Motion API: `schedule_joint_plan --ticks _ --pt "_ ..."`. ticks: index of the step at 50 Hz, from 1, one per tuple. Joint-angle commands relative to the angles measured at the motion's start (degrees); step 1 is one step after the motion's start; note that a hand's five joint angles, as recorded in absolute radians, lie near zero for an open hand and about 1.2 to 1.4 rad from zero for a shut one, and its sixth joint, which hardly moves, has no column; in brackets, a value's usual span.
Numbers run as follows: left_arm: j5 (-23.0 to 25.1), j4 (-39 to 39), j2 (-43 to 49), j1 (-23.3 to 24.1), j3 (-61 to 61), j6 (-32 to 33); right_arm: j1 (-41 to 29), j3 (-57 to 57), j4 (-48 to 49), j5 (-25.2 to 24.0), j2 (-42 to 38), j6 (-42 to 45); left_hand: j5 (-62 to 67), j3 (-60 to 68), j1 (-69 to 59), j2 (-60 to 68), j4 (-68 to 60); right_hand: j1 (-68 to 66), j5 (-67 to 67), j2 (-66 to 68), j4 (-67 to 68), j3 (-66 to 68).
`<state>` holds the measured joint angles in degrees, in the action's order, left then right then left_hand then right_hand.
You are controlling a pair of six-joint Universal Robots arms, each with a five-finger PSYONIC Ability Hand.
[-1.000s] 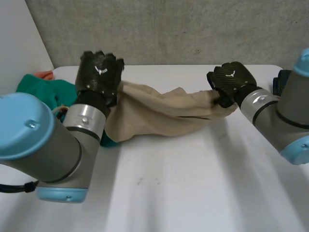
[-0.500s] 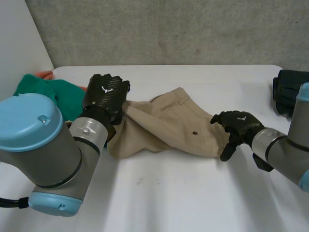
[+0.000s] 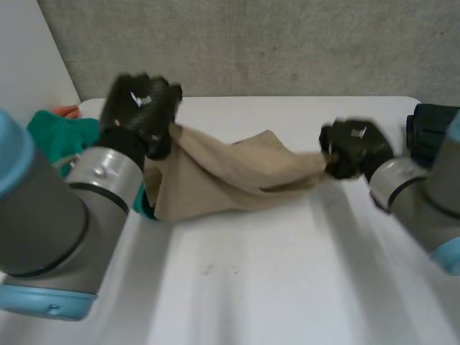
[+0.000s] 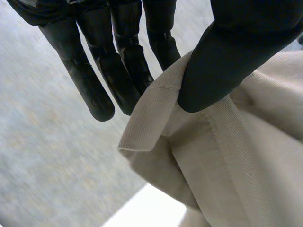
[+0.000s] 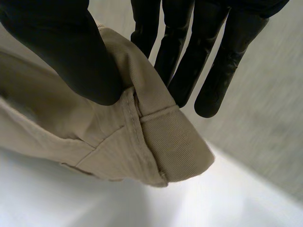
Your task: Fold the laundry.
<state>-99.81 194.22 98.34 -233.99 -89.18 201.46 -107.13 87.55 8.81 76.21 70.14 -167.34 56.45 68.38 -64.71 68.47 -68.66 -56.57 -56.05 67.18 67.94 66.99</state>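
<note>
A pair of beige trousers (image 3: 230,180) hangs slack between my two hands above the white table (image 3: 287,287). At the cloth's left end my left hand (image 3: 140,111) pinches a hemmed edge; in the left wrist view the thumb (image 4: 222,61) presses the beige trousers (image 4: 236,156) against straight fingers (image 4: 123,71). My right hand (image 3: 352,147) holds the right end, the waistband. Seen from the right wrist, its thumb (image 5: 71,56) clamps the beige trousers (image 5: 156,137) against the fingers (image 5: 189,52). The lower middle of the cloth sags onto the table.
A green garment (image 3: 61,136) with something orange (image 3: 66,111) behind it lies at the table's far left, partly behind my left arm. A dark folded cloth (image 3: 431,129) sits at the far right edge. A grey wall runs behind the table.
Half a second ago the trousers lay flatter on the table with my right hand lower and fingers spread. Now both hands are raised and the cloth hangs slack between them.
</note>
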Motion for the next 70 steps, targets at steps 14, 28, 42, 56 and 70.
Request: schedule_joint_plan --ticks 14,28,42,56,70 --pt "0.22 -1.21 -15.81 -0.93 21.14 0.51 4.91 -25.14 -12.59 -3.00 23.55 4.83 13.55 11.62 -15.29 11.53 -11.34 -23.43 -13.95 12.82 12.06 13.01" --pt "6.11 -0.07 7.46 -4.28 25.64 1.04 2.80 -28.05 -11.89 2.00 1.16 6.15 13.55 11.62 -15.29 11.53 -11.34 -23.43 -13.95 12.82 12.06 13.01" --pt "6.64 9.16 41.84 -4.98 50.15 3.94 0.61 -31.83 9.53 14.22 -23.38 14.50 -53.12 -55.05 51.38 -55.14 55.33 46.57 56.05 -57.18 -57.94 -56.99" --pt "3.83 8.63 26.83 -5.25 30.24 3.68 0.69 -19.36 3.42 5.72 -6.52 13.71 -56.45 -58.38 54.71 -58.47 58.66 46.57 56.05 -57.18 -57.94 -56.99" --pt "4.18 -6.12 2.04 4.33 -11.35 -3.25 12.55 -0.82 -25.07 -13.54 2.63 29.07 -22.11 -24.03 20.36 -24.12 24.31 40.62 50.10 -51.22 -51.99 -51.03"
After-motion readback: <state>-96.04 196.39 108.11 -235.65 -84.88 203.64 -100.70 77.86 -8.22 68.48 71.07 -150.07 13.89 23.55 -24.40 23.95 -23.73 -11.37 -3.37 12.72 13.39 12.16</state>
